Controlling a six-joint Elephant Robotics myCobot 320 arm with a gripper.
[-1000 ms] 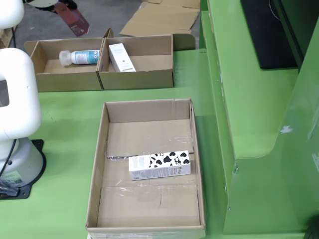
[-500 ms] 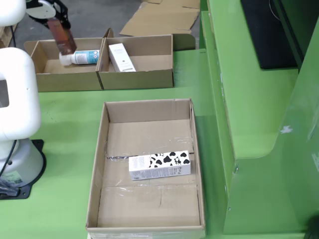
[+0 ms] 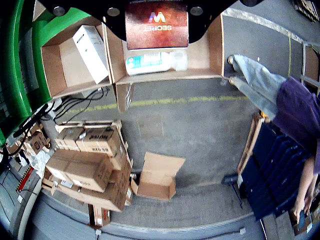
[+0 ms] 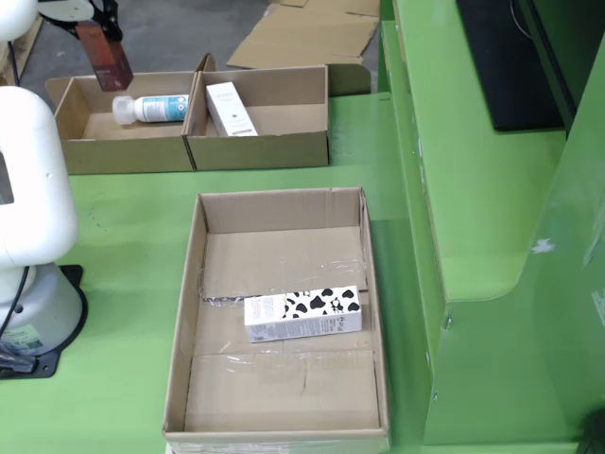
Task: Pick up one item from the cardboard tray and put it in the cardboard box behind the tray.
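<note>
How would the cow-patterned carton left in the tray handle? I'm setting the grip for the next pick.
The cow-patterned carton lies flat on a long face in the tray, so it likely won't roll or tip. Its straight edges suggest stiff card. Its glossy-looking print may be a bit slippery. Weight can't be judged.

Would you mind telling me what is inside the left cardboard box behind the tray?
A white plastic bottle with a blue label lies inside it. The dark red packet at the claw hangs above, covering part of the box's back wall.
</note>
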